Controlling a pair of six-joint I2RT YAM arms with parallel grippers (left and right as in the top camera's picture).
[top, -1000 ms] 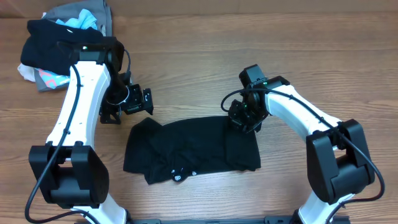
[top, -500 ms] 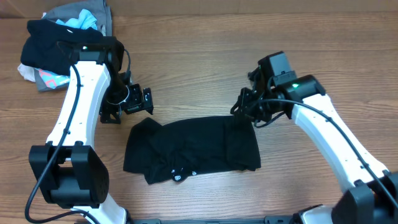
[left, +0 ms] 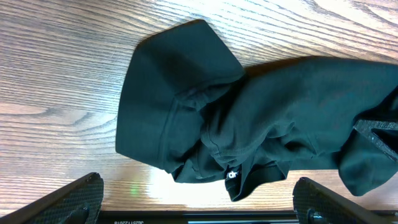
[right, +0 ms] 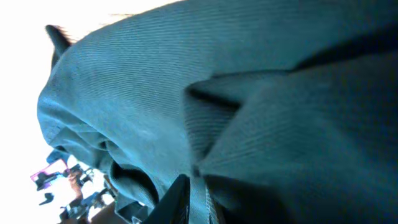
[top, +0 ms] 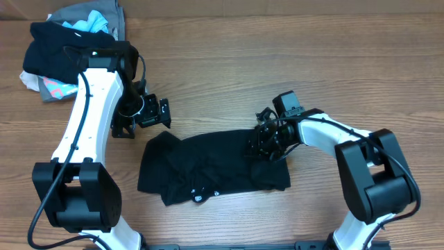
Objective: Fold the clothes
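Whole T-shirt overhead only

Table open at far centre, garment heap crowding far-left corner, left arm spanning left side, black T-shirt covering near centre

Soft black short-sleeved T-shirt lies crumpled on the brown wood-grain surface, one sleeve spread left. Small white mark near its lower edge. Left claw spread wide, holding nothing.
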